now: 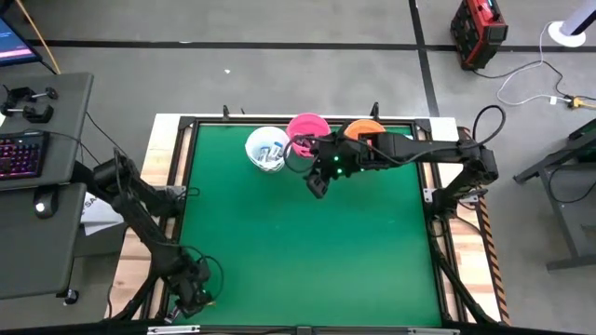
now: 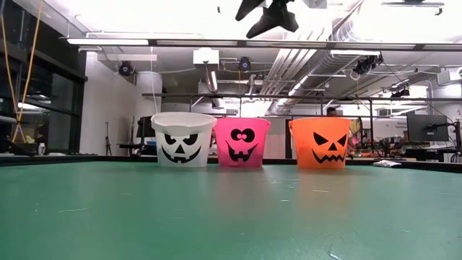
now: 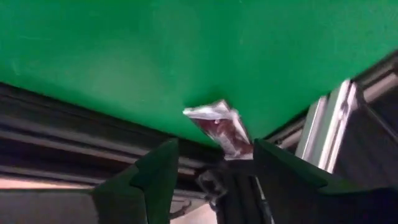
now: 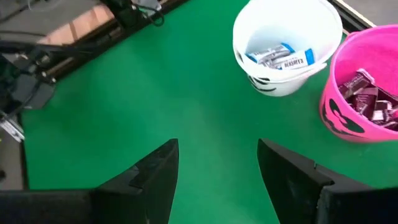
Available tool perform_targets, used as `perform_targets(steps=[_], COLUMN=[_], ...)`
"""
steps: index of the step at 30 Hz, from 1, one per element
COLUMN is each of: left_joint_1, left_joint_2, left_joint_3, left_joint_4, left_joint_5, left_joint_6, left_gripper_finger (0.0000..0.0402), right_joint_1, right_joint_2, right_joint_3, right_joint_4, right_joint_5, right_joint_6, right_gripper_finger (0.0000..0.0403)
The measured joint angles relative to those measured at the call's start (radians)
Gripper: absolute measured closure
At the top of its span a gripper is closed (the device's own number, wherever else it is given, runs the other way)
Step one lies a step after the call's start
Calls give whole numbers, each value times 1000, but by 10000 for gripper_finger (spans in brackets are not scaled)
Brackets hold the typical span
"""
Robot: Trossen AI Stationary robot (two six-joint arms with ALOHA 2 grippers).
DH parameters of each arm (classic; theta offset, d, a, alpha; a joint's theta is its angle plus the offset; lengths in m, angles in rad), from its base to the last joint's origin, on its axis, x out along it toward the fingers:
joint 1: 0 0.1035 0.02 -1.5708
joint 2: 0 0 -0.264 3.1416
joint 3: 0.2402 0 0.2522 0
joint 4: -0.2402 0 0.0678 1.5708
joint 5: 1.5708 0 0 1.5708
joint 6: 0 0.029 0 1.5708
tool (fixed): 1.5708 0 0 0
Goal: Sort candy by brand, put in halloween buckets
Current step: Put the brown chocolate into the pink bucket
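3 small round plastic pails in row at far edge of green mat (image 1: pixel 307 251): white (image 1: pixel 266 148), bright pink (image 1: pixel 306 129), orange (image 1: pixel 364 130). Silvery/blue candy (image 4: pixel 281 58) in white, dark-reddish wrappers (image 4: pixel 368 99) in pink. Right gripper (image 1: pixel 318 185) raised nr pink pail, fingers apart, empty. Left gripper (image 3: pixel 211 177) at near-left corner, fingers apart; reddish-silver wrapped sweet (image 3: pixel 219 127) between.

A green table (image 1: pixel 307 251) carries a white bucket (image 1: pixel 266 149), pink bucket (image 1: pixel 306 130) and orange bucket (image 1: pixel 364 130) in a row at its far edge.
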Motion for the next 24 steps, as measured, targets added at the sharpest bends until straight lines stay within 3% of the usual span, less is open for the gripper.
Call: perform_targets(steps=[10, 14, 18, 24], left_joint_1=[34, 79, 135, 147], left_joint_2=[66, 113, 104, 100], left_joint_3=[2, -2, 22, 85], left_joint_4=[-28, -3, -92, -168], left_joint_5=[32, 43, 72, 47], left_joint_6=[-35, 161, 340, 418], left_gripper_finger=[204, 204, 204, 204], right_joint_1=[1, 1, 1, 3], right_joint_2=[0, 0, 0, 0], right_joint_3=[0, 0, 0, 0], right_joint_4=[-27, -36, -40, -52], right_joint_5=[8, 7, 7, 5], right_joint_6=[-90, -121, -141, -155], right_gripper_finger=[192, 192, 192, 192])
